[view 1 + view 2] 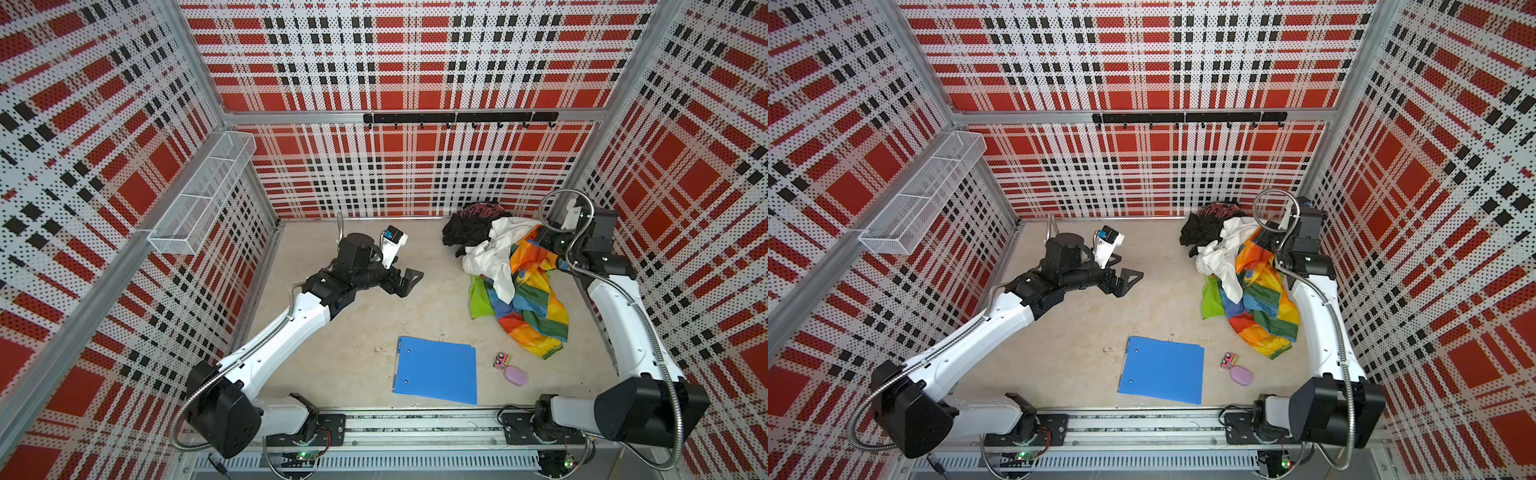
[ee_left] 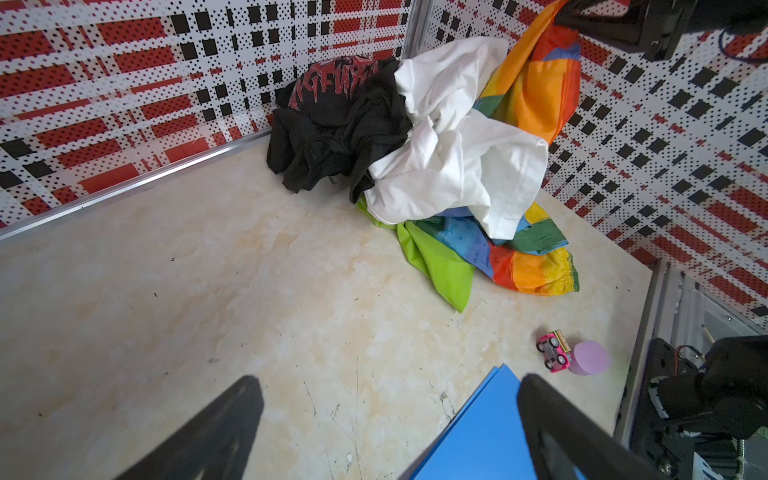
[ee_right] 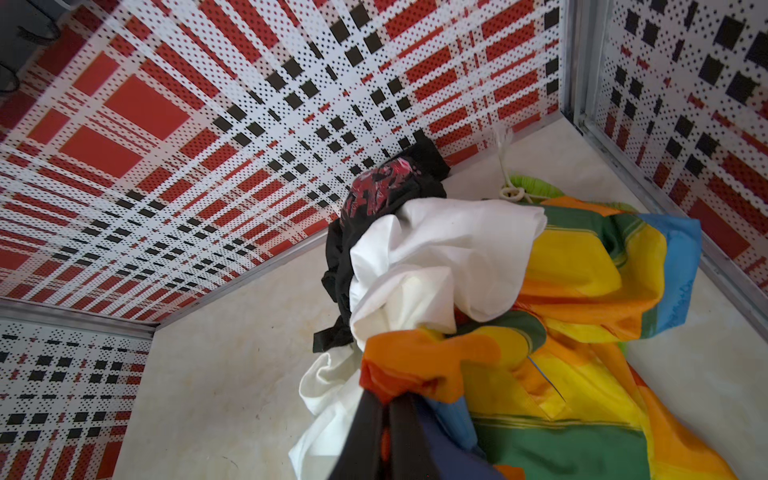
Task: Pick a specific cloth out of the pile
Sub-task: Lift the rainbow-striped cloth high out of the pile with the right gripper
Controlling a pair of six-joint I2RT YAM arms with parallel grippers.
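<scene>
Right gripper [image 3: 384,401] clenched on an orange fold of the cloth [image 1: 536,299] — held up at the pile's [image 1: 492,249] right side, its tail trailing onto the desk [image 1: 353,332]. Left gripper [image 1: 409,281] spread wide — well apart.

The cloth [image 1: 536,307] is patched in orange, yellow, red, green and blue. A white garment [image 1: 494,253], a black garment [image 1: 465,228] printed red and a blue folder [image 1: 436,370] are seen.
</scene>
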